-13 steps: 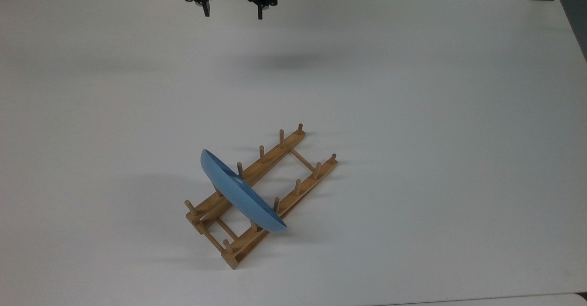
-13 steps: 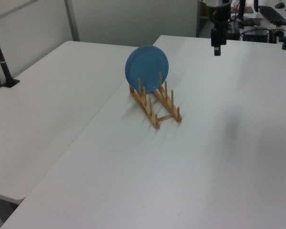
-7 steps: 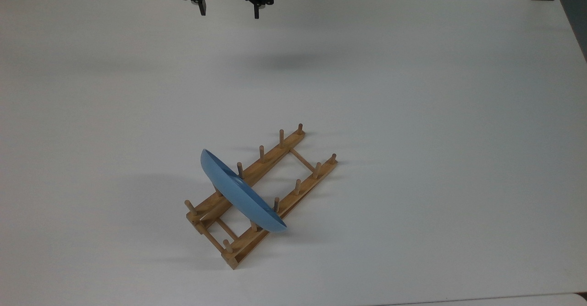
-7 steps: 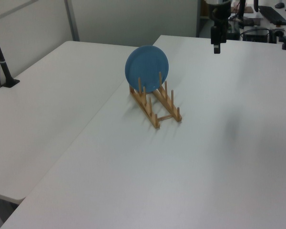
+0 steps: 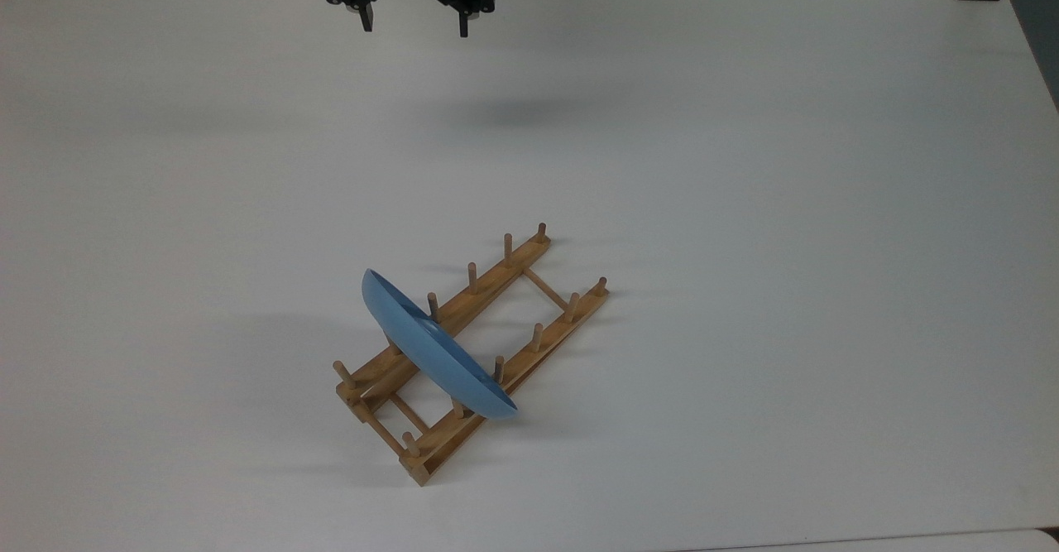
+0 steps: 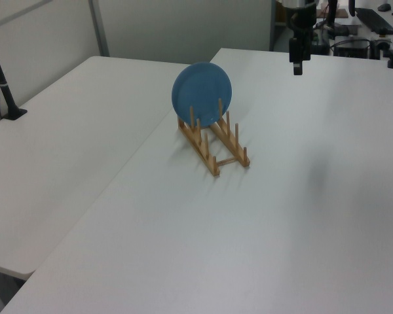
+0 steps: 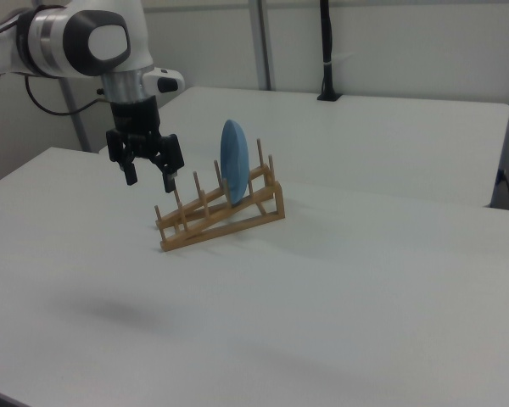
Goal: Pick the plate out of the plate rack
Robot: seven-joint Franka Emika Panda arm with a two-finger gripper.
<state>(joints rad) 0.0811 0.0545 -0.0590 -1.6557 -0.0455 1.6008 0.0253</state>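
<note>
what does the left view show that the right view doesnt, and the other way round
Left view alone: the plate's round blue face, and a desk with dark equipment behind the table. Right view alone: the plate edge-on, and the white arm carrying the open pincer. Both: the plate standing upright in the plate rack on the white table, with the pincer in the air, apart from them.

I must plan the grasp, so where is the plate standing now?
In the top view, the plate stands upright in the plate rack near its lower-left end, far below the open pincer.
</note>
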